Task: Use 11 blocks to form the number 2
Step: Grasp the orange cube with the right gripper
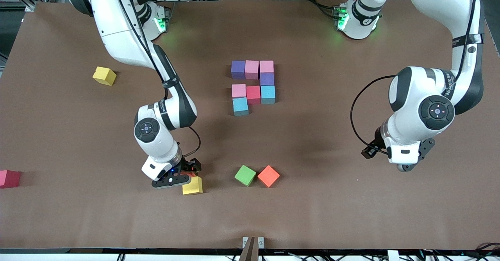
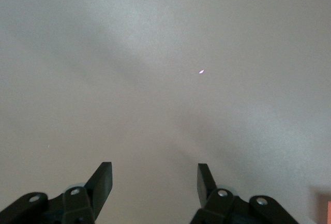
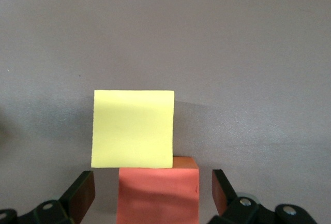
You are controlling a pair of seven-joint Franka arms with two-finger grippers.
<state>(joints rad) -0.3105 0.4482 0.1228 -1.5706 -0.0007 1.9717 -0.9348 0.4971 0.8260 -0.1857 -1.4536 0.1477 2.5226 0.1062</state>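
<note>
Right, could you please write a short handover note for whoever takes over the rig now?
Right gripper: coming down to the table, jaws open above an orange cube that touches a yellow cube; not gripped yet.
Left gripper: open, empty, waiting over bare table at the left arm's end.
Done: eight cubes of the number 2, top four rows.
Left: the three-cube bottom row. A second orange cube lies loose beside the green cube, which is not used.

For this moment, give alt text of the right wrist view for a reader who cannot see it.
The right end effector, fingers open, is above an orange foam cube on the brown table. A yellow foam cube sits touching the orange one, just past the fingertips.
</note>
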